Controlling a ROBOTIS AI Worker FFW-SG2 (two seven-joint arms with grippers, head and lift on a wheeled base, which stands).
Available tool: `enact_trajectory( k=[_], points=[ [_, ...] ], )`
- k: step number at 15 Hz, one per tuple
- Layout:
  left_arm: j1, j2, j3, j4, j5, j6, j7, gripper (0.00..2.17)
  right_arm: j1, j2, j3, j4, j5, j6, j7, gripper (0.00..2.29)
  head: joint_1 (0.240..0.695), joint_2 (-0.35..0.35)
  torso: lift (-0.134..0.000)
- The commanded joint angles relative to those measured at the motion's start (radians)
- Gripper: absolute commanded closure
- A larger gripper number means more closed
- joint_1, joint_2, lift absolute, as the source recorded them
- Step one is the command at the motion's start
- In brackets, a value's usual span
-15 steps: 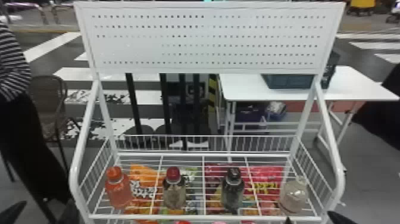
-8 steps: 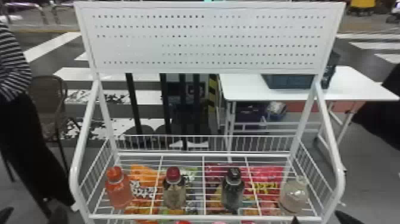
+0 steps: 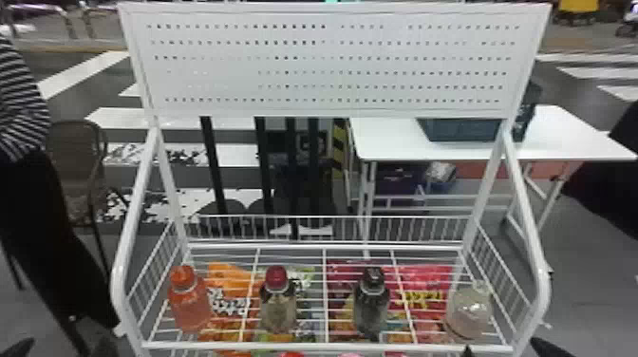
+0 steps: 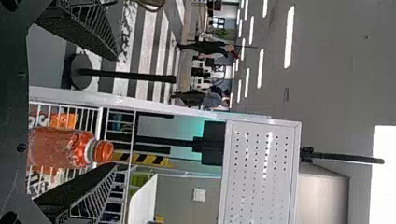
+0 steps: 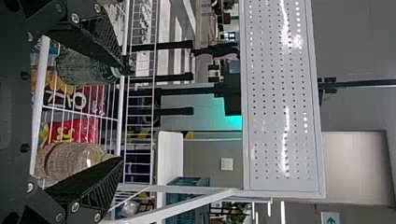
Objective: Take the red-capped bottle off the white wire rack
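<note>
Red tops your bottle (image 3: 276, 304), which stands upright on the white wire rack (image 3: 327, 346), near its front edge and left of the middle. To its left, by the front left corner, you have an orange bottle (image 3: 189, 306); to its right comes a black-capped bottle (image 3: 371, 306), then a pale bottle (image 3: 469, 313) by the front right corner. Under the rack's wires you can see orange snack bags (image 3: 230, 275) on the left and red snack bags (image 3: 422, 280) on the right.

Your left hand (image 3: 65, 350) is open just outside the front left corner, and its wrist view shows the orange bottle in the gap between its spread fingers. Your right hand (image 3: 504, 350) is open too, by the front right corner, its fingers wide apart. Above the rack's back edge you face a perforated white panel (image 3: 332, 64).
</note>
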Motion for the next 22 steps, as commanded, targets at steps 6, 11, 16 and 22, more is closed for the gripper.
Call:
enact_trajectory(
  k=[6,11,16,22],
  points=[
    [-0.111,0.063,-0.313,0.272,-0.129,-0.28,0.079,0.04,-0.002,0.001,0.012,0.007,0.002,0.004,-0.001,0.19,0.499,0.0,0.0],
    [-0.243,0.06,-0.399,0.378,-0.148,-0.259,0.098,0.0,-0.004,0.001,0.014,0.015,0.01,0.004,-0.001,0.18,0.499,0.0,0.0],
    [-0.353,0.06,-0.453,0.41,-0.153,-0.065,0.098,0.0,-0.004,0.001,0.016,0.014,0.013,0.004,0.001,0.18,0.499,0.0,0.0],
    [-0.49,0.054,-0.501,0.546,-0.152,-0.062,0.11,0.1,-0.001,0.001,0.019,0.017,0.022,0.004,0.001,0.18,0.499,0.0,0.0]
  ],
)
